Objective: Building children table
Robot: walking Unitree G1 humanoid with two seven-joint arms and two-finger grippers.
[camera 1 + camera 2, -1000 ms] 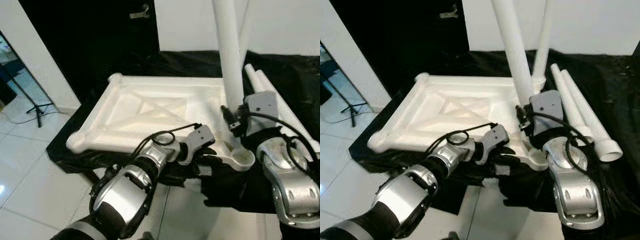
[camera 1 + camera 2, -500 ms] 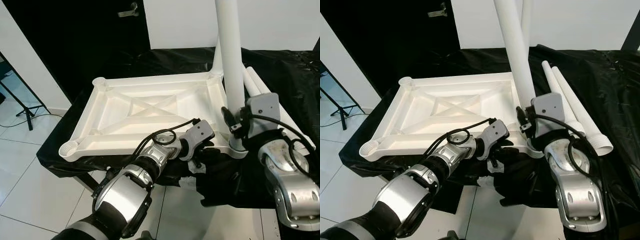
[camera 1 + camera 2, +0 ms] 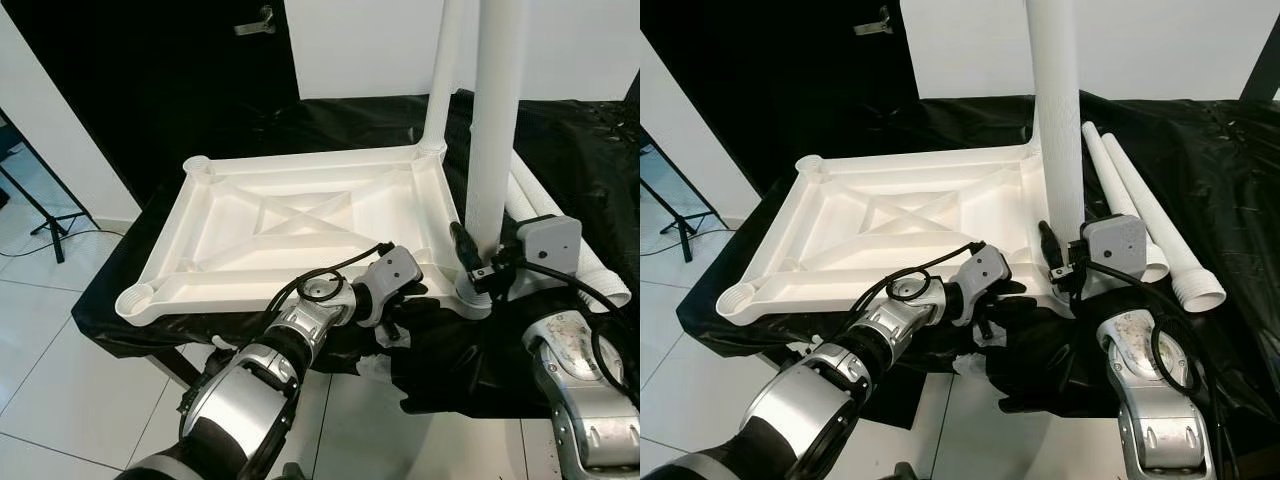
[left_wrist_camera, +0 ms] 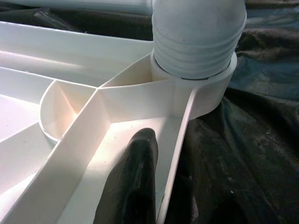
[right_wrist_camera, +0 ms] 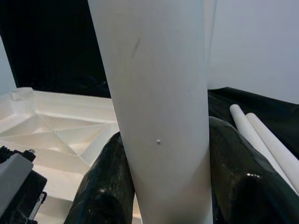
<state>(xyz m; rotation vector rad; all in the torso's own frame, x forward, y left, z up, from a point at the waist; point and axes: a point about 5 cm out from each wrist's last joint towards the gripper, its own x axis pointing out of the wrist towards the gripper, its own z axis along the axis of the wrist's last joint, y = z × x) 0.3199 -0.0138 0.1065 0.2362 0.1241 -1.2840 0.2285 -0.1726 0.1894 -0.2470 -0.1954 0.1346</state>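
Observation:
The white tabletop (image 3: 240, 225) lies upside down on a black cloth. One white leg (image 3: 442, 80) stands in its far right corner socket. A second leg (image 3: 495, 120) stands upright in the near right socket (image 3: 470, 300), its threaded end (image 4: 196, 51) seated in the ring. My right gripper (image 5: 168, 154) is shut on this leg just above the socket, a black finger (image 5: 100, 186) on each side. My left gripper (image 3: 408, 300) holds the near rim beside that socket; one finger (image 4: 135, 182) lies inside the rim, the other is hidden.
Two loose white legs (image 3: 1160, 225) lie on the black cloth (image 3: 590, 140) to the right of the tabletop. A tripod stand (image 3: 40, 215) is on the tiled floor at left. A dark door (image 3: 258, 20) and a white wall are behind.
The held leg has swung from leaning left to upright in the near right socket, and my right wrist has moved right with it. The camera shifted early on. My left gripper stays on the rim.

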